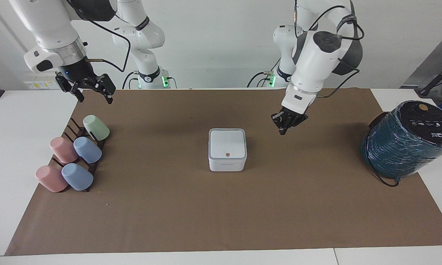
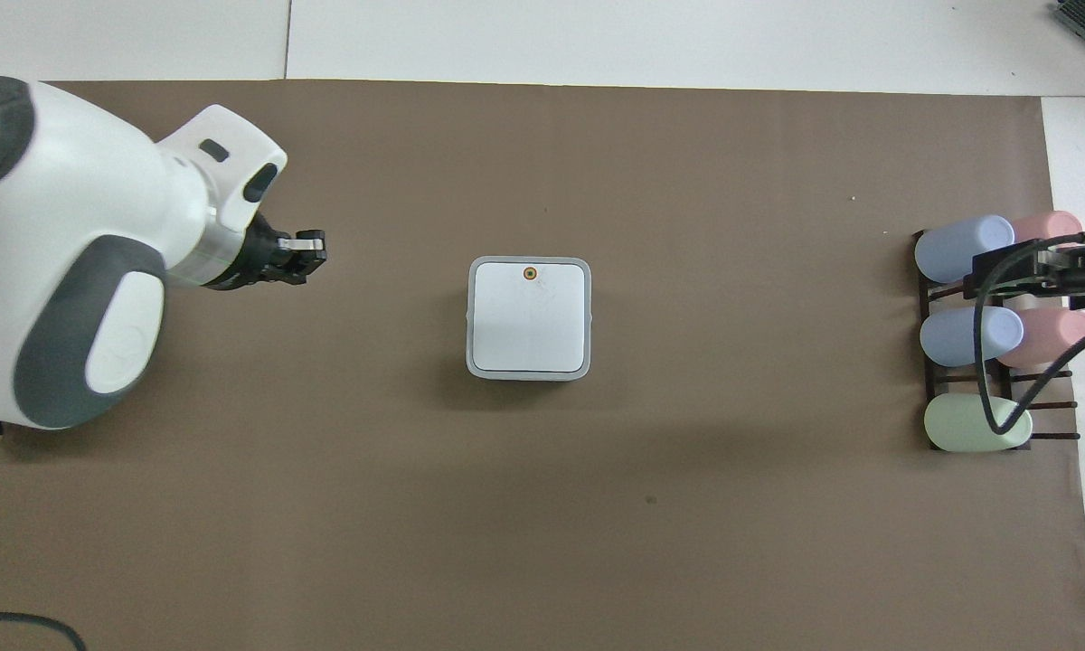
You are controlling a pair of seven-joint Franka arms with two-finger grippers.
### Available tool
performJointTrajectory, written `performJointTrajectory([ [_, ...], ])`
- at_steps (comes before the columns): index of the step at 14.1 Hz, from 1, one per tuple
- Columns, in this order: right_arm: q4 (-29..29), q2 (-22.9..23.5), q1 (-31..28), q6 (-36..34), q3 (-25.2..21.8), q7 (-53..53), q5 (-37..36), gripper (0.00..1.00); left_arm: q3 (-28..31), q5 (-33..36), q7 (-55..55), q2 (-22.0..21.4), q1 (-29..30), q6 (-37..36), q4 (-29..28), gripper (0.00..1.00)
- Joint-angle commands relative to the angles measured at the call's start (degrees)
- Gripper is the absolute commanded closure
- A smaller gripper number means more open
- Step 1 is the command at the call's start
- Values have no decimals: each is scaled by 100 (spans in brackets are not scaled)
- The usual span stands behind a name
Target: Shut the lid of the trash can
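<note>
Lid lies flat on the trash can; left gripper, fingertips together, hangs beside it — an incomplete latch could let it reopen.

Can white, tiny grey text on front. Lid white w/ grey rim, orange-brown dot. Mat plain brown; table white. Cups: 2 pink, 2 blue, 1 pale green, on dark brown rack. Cylinder dark teal, shiny wrap, black top w/ white marks, gold dot. Arms white + grey; grippers black.
</note>
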Motion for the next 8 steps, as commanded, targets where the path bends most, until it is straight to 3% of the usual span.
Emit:
performJointTrajectory([
  [1, -148, -128, 17, 38, -8, -40, -111, 0, -58, -53, 916, -429, 533, -701, -43, 99],
  [8, -157, -128, 17, 38, 1, 4, -111, 0, -67, 130, 1279, -755, 1027, -1116, -34, 77],
])
